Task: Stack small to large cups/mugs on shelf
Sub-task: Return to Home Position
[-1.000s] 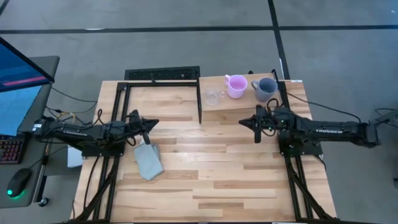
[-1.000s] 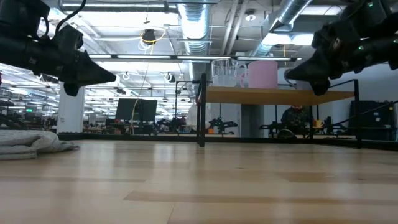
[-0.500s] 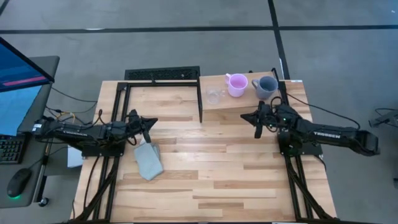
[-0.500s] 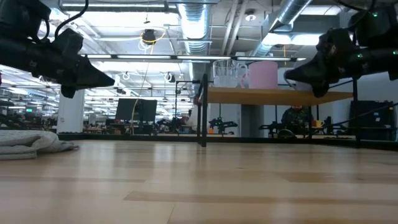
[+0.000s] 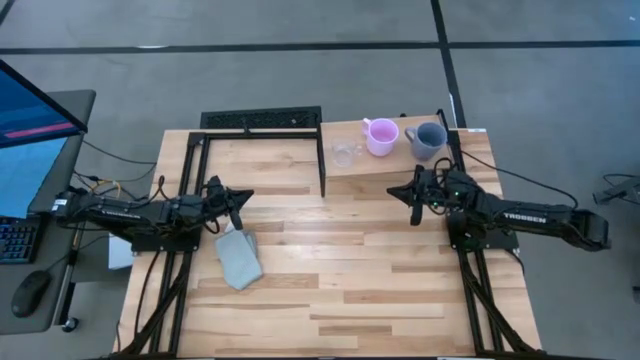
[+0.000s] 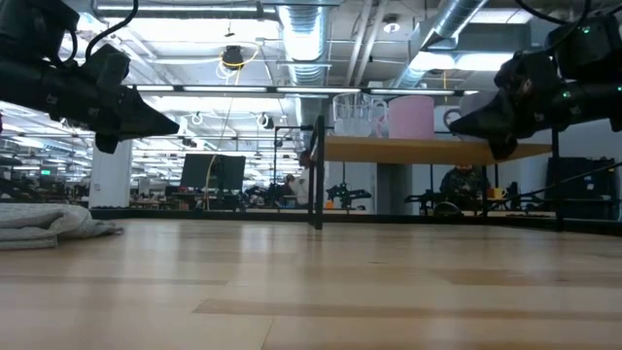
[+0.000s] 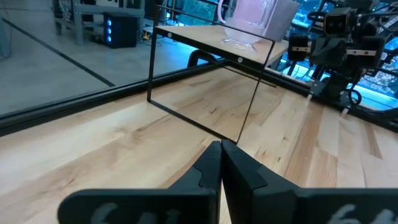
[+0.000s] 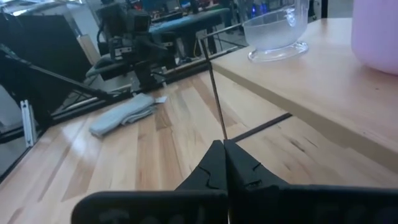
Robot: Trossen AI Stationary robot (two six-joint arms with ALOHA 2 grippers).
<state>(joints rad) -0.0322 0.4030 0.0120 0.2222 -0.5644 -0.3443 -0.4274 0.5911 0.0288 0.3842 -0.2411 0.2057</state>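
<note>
**Cups are up: what's left is the stacking**

You have the table (image 5: 330,290) bare except at its edges. The left arm (image 5: 130,212) lies low along its left side, and the right arm (image 5: 530,215) reaches in from the right, just in front of the shelf (image 5: 375,168). The shelf stands at the table's far right corner on thin black legs. The cloth (image 5: 239,259) sits crumpled on the table just beside the left arm, and no part of the job concerns it.

On the shelf the row reads large to small from the outer end inward. The blue mug (image 5: 428,141) comes first, then the pink mug (image 5: 380,137) near it, then the glass (image 5: 345,154) nearest the shelf's inner end. All three are upright and none touches its neighbour. They stand side by side rather than nested — as I read it, the stacking is still to do.

Both tools are empty. The left tool (image 5: 246,197) has its fingers pressed together, as its wrist view shows, and it points across the table toward the shelf. The right tool (image 5: 395,192) is closed the same way with nothing between the fingers. It hangs off the table beside the shelf's front edge, level with the shelf top in the low view.

The step in hand looks like the start, before the first cup is picked up. For the right arm that calls for a reach up to the cups, clear of the front edge and legs — a wide swing toward the mugs would risk nudging the blue one. The left arm seems close to parked.
</note>
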